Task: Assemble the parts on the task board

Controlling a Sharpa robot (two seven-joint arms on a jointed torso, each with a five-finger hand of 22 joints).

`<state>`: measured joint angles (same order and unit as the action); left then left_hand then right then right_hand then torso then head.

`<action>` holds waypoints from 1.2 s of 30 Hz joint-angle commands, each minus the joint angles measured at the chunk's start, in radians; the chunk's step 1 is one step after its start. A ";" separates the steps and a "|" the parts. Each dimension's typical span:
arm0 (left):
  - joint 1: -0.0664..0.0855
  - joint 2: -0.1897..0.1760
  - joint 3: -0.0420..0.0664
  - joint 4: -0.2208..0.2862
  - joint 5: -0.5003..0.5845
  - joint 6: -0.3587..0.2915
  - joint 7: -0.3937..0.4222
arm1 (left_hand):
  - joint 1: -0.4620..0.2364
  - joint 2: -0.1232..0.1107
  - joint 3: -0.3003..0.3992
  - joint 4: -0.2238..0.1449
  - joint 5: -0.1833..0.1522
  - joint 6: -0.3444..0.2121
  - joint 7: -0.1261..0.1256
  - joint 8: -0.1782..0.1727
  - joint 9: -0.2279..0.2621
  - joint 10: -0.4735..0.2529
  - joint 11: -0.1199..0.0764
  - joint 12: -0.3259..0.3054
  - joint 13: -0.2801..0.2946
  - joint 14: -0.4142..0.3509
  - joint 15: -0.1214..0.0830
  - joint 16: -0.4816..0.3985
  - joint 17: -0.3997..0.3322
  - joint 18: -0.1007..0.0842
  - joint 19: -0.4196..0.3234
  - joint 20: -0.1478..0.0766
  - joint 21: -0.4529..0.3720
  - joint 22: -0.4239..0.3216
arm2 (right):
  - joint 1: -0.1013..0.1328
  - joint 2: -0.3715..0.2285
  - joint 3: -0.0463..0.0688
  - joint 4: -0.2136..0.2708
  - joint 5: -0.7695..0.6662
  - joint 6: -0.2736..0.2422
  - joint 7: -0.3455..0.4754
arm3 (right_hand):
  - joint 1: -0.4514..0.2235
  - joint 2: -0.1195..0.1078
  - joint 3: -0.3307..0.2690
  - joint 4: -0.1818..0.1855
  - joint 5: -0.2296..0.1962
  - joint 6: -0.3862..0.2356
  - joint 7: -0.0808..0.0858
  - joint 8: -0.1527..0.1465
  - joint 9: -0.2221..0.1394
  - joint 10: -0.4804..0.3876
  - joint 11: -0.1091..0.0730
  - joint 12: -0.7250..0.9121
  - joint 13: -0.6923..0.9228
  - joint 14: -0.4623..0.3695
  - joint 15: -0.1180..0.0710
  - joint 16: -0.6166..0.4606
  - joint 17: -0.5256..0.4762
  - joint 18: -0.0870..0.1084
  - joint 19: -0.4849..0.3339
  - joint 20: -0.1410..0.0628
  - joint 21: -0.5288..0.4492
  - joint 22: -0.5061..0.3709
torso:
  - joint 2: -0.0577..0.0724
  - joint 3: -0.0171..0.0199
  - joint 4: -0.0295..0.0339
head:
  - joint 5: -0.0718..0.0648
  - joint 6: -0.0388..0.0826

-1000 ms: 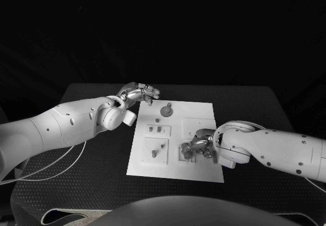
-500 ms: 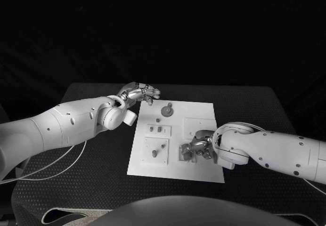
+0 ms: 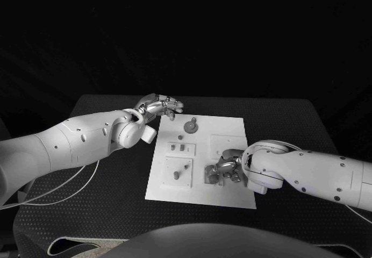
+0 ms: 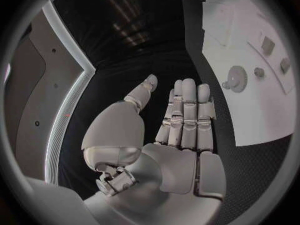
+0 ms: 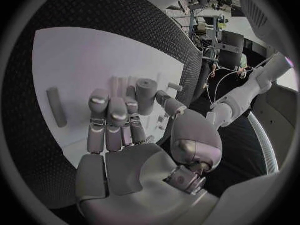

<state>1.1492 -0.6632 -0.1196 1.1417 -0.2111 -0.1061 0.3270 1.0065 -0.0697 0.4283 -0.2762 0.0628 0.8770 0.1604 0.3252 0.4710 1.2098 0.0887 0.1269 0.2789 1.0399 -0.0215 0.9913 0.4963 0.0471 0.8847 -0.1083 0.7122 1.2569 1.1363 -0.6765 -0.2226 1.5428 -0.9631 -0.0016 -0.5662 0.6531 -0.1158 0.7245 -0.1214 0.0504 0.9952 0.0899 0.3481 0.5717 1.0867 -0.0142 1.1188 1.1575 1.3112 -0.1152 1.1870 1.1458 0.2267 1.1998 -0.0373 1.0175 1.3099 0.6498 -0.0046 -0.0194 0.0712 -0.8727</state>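
White rectangular task board sits mid-table, small grey parts on it: a round gear-like piece near its far edge, a short peg on its left side. Left robot hand stays at the board's far-left corner, fingers loosely apart, holding nothing. Right robot hand has stayed almost still since a second ago, fingers curled over an upright grey cylinder; grip can't be confirmed.
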 commanded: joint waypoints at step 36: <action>0.001 0.000 0.001 0.001 0.006 0.015 0.000 | -0.014 -0.003 0.004 0.005 -0.004 -0.010 0.005 -0.007 -0.002 -0.007 0.002 0.004 -0.001 -0.005 0.006 -0.004 0.002 0.014 0.003 -0.006 -0.007 0.003 | -0.007 -0.031 -0.001 0.015 -0.010 0.047 0.072 | 0.057 -0.065 -0.273 -0.170 -0.001 -0.013 0.006 -0.031 0.016 -0.015 0.000 -0.026 0.021 -0.008 -0.004 -0.020 0.013 0.035 -0.031 -0.013 0.000 -0.004 | 0.001 0.0022 -0.0007 | -0.001 0.000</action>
<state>1.1492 -0.6644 -0.1196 1.1409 -0.2110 -0.1052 0.3232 1.0024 -0.0737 0.4304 -0.2740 0.0628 0.8728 0.1635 0.3216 0.4701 1.2075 0.0907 0.1269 0.2790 1.0363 -0.0179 0.9913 0.4969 0.0471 0.8840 -0.1076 0.7122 1.2587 1.1306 -0.7045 -0.2227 1.5548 -0.9637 0.0134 -0.5224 0.7035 -0.1803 0.4575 -0.2914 0.0504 0.9878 0.0952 0.3210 0.5876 1.0789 -0.0144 1.0986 1.1778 1.3040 -0.1164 1.1724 1.1577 0.2258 1.1764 -0.0501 1.0172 1.3069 0.6502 -0.0028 -0.0199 0.0699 -0.8727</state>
